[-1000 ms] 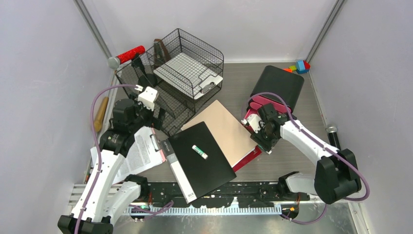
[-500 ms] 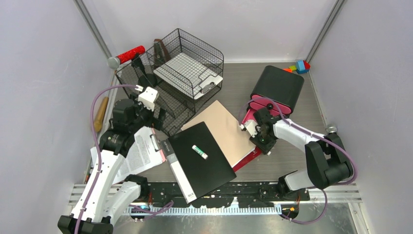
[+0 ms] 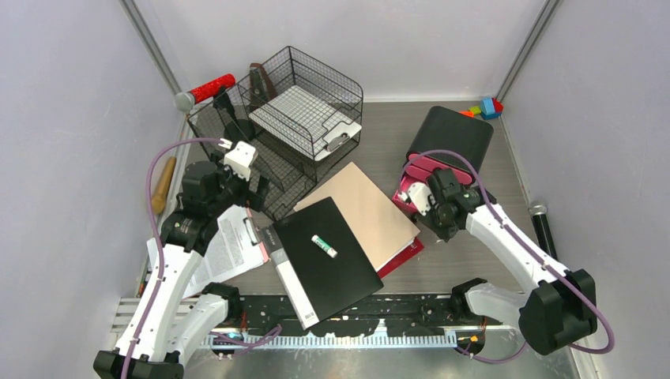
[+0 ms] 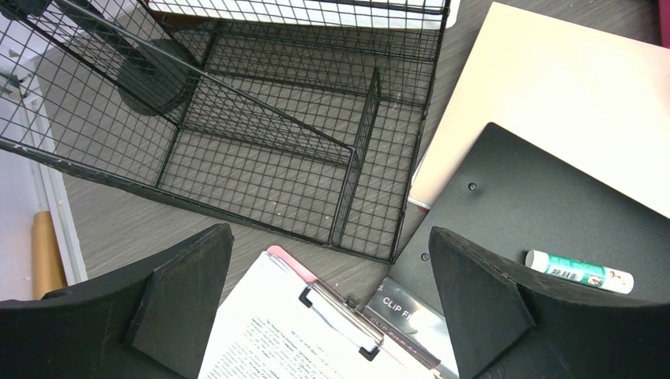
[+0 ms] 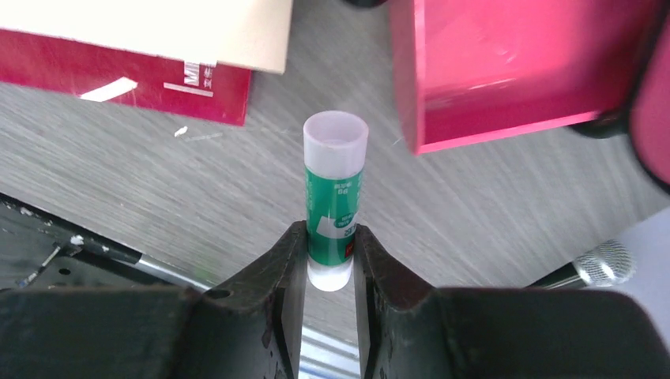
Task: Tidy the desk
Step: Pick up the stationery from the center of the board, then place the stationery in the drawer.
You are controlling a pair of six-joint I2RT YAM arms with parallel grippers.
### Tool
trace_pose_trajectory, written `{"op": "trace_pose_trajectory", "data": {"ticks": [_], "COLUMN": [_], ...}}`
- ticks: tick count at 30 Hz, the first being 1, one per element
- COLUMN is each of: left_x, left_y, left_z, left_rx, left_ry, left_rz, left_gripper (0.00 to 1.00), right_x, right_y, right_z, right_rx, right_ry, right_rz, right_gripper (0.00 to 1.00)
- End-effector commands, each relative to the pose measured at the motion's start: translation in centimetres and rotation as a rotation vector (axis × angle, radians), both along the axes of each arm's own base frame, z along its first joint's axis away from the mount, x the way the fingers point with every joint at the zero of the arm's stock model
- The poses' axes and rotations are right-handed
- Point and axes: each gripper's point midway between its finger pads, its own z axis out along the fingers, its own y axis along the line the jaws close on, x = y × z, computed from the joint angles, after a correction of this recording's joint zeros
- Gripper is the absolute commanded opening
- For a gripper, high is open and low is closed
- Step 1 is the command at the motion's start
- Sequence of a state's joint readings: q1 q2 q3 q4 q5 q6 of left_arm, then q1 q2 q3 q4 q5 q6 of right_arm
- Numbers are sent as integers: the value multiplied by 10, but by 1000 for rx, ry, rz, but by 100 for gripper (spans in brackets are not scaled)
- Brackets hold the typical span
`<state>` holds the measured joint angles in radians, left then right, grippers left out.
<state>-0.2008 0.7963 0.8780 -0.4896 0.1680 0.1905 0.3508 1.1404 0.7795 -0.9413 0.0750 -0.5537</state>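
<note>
As the right gripper (image 5: pixel 330 238) shifts up-right overhead, its jaws pinch a green-labelled glue stick (image 5: pixel 335 189) above the grey wood-grain desk (image 5: pixel 158 181); the left gripper (image 4: pixel 329 234) gapes wide.

Glue stick (image 5: pixel 336 189): I can't read label, print too small; base hidden between fingers of right gripper (image 5: pixel 330 268). Pink drawer (image 5: pixel 506 71) blurred, cut by top edge. Clipboard (image 4: pixel 292 339) cut at bottom edge, page text unreadable. Probably microphone (image 5: pixel 589 267), half out of frame.
</note>
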Motion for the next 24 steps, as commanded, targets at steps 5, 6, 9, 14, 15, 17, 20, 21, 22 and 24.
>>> {"op": "trace_pose_trajectory", "data": {"ticks": [5,6,9,14,15,17,20,21,22,24], "left_x": [2,1,2,2,2,2,2,2,2,2], "left_y": [-2,-2,-2,-3,-3,-3,-3,-3,-3,-3], "left_z": [5,5,5,3,3,2,2,3,3,2], "left_rx": [-10,-9,-10,-6,-6,-4,-3,-3,-3,-3], "left_ry": [-27,-27,-27,-23,-23,-22,-22,-23,-23,-21], "left_rz": [-13,-13,-15,-19,-19,-20,-21,-22,-23,-25], "left_gripper": [99,99,99,99,99,99,99,99,99,99], "right_x": [55,62,86,116,120,127,131,131,130,128], "right_y": [10,11,10,9,9,10,12,13,14,20], "right_z": [44,41,36,23,22,20,21,23,26,31], "right_rx": [4,-10,-53,-121,-128,-138,-133,-127,-115,-79], "right_ry": [-154,-147,-176,-175,-183,-182,-185,-190,-190,-188], "right_rz": [-15,-9,-5,8,6,4,2,0,2,-6], "right_gripper": [13,14,17,24,27,34,49,51,54,60]}}
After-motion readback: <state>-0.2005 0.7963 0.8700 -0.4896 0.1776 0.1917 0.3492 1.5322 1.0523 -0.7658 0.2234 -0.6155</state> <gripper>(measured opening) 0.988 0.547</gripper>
